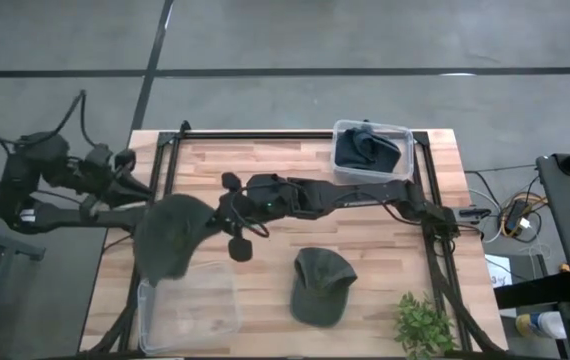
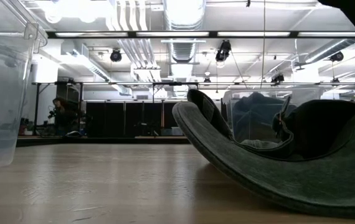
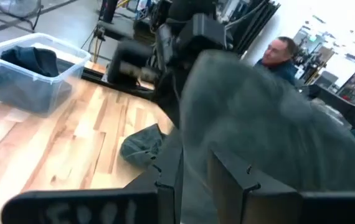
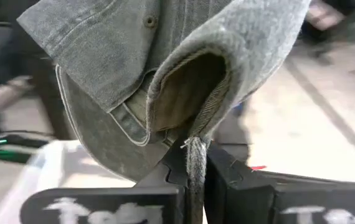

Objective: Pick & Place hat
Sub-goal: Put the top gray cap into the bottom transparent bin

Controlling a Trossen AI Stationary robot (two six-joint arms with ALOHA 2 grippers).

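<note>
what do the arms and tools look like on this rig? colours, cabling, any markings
Both arms are dark, near black, built of slim jointed links. The left arm has loose black cable looping off its rear joints. The right arm carries pale lettering along its long link, too small to read. The left tool and right tool each have two flat black fingers on a crossbar with white lettering, not legible.

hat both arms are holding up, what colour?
Faded grey-green denim-like cap, small metal eyelet; clearest in the right wrist view.
</note>
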